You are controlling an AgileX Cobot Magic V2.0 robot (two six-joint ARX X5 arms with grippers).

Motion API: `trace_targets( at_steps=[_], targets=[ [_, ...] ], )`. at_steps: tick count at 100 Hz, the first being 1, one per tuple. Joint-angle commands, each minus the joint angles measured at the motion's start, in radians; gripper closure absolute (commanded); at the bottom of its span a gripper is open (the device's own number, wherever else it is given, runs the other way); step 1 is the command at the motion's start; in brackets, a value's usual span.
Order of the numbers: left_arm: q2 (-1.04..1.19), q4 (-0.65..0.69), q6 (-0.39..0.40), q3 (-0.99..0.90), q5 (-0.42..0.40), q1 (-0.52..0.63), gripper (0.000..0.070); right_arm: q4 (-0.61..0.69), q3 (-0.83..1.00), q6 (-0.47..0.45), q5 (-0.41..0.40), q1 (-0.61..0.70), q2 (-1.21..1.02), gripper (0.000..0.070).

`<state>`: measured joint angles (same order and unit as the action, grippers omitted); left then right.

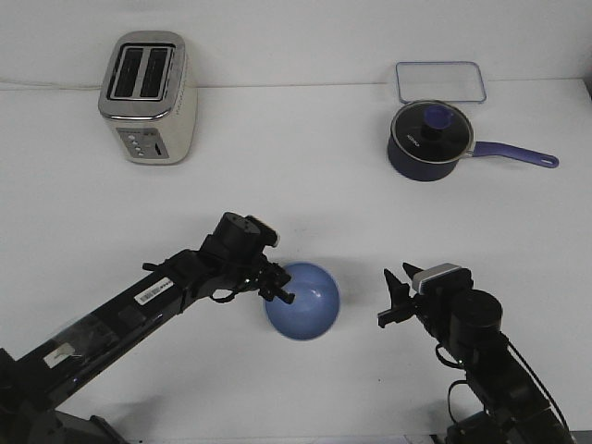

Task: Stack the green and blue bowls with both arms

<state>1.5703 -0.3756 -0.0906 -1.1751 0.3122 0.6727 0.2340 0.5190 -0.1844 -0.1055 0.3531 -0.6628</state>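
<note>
The blue bowl (305, 303) is tilted up off the white table, front centre. My left gripper (278, 285) is at the bowl's left rim, with its fingertips touching or just over the edge. I cannot tell whether it grips the rim. My right gripper (392, 298) is open and empty, a little to the right of the bowl and pointing toward it with a gap between. No green bowl shows in this view.
A silver toaster (148, 97) stands at the back left. A dark navy pot with a purple handle (431, 141) stands at the back right, with a clear rectangular lid (441, 81) behind it.
</note>
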Motion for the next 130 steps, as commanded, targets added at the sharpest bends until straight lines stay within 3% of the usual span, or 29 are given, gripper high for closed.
trace_targets(
  at_steps=[1, 8, 14, 23, 33, 53, 61, 64, 71, 77, 83, 95, 118, 130],
  targets=[
    [0.018, 0.023, 0.024, -0.019, 0.002, 0.014, 0.0445, -0.008, 0.009, -0.009, -0.003, 0.006, -0.006, 0.0439],
    [0.018, 0.044, 0.023, -0.019, 0.002, 0.016, 0.0269, -0.008, 0.009, -0.009, -0.003, 0.006, -0.006, 0.0439],
    [0.006, 0.06, 0.022, -0.019, 0.001, 0.015, 0.0194, -0.008, 0.009, -0.009, -0.003, 0.006, -0.006, 0.044],
    [-0.028, 0.066, 0.023, -0.026, -0.037, -0.006, 0.0189, -0.008, 0.009, -0.009, -0.002, 0.006, -0.005, 0.0439],
    [-0.098, 0.074, 0.026, -0.029, -0.134, -0.039, 0.0189, -0.009, 0.009, -0.007, 0.002, 0.006, -0.005, 0.0439],
    [-0.291, 0.093, 0.093, -0.029, -0.299, -0.157, 0.0194, -0.017, 0.009, 0.007, 0.032, 0.006, -0.005, 0.0439],
    [-0.358, 0.09, 0.109, -0.028, -0.32, -0.223, 0.0215, -0.033, 0.009, 0.018, 0.037, 0.005, 0.0, 0.044],
    [-0.38, 0.086, 0.109, -0.028, -0.32, -0.25, 0.026, -0.039, 0.009, 0.018, 0.041, 0.005, 0.005, 0.0441],
    [-0.427, 0.064, 0.108, -0.025, -0.32, -0.316, 0.0495, -0.055, 0.009, 0.019, 0.058, 0.006, 0.024, 0.0476],
    [-0.466, 0.055, 0.105, -0.01, -0.32, -0.367, 0.07, -0.053, 0.009, 0.024, 0.084, 0.006, 0.05, 0.0587],
    [-0.512, 0.064, 0.098, 0.026, -0.32, -0.417, 0.0688, -0.045, 0.009, 0.032, 0.109, 0.006, 0.085, 0.07],
    [-0.647, 0.152, 0.106, 0.174, -0.32, -0.505, 0.0688, 0.008, 0.006, 0.04, 0.168, 0.006, 0.201, 0.07],
    [-1.012, 0.565, 0.109, 0.657, -0.32, -0.605, 0.0688, -0.025, -0.085, 0.08, 0.251, 0.006, 0.425, 0.07],
    [-1.111, 0.622, 0.1, 0.781, -0.32, -0.635, 0.0687, -0.024, -0.1, 0.081, 0.278, 0.006, 0.448, 0.07]
  ],
)
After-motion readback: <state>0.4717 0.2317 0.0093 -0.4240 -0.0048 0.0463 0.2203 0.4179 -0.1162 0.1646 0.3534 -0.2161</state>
